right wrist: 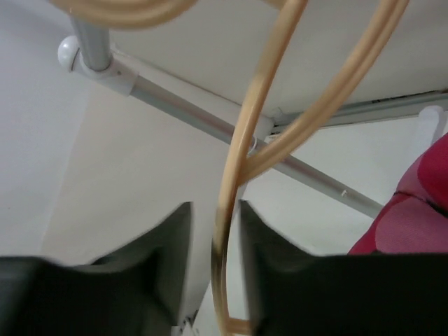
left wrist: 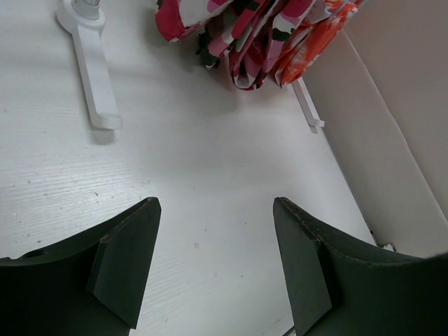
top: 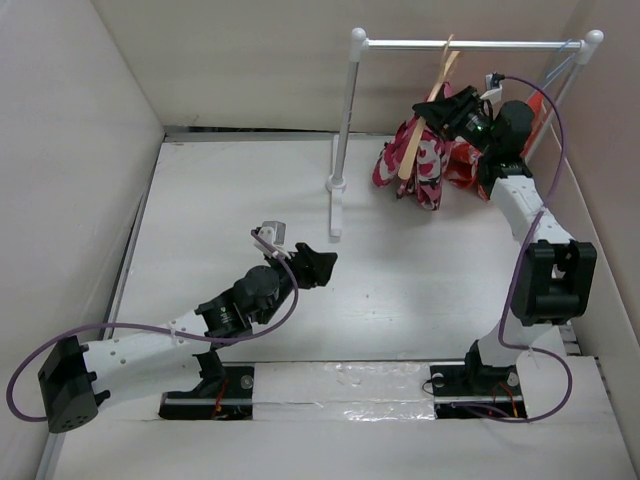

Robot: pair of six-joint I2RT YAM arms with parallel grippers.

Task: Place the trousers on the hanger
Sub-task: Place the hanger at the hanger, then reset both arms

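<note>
Looks nearly done: the trousers hang draped over the hanger up at the rail. The right gripper sits narrow around the hanger's rod and looks loose. The left gripper gapes wide, empty. Only backing off left, I reckon.

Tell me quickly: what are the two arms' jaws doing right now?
Left gripper: open, empty.
Right gripper: jaws slightly open around the thin pale beige wooden hanger.

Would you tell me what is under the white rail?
The hanger hangs tilted, the trousers bunched at its lower part, a red-orange cloth beside them. The right gripper and cloth hide the hanger's far side.
</note>
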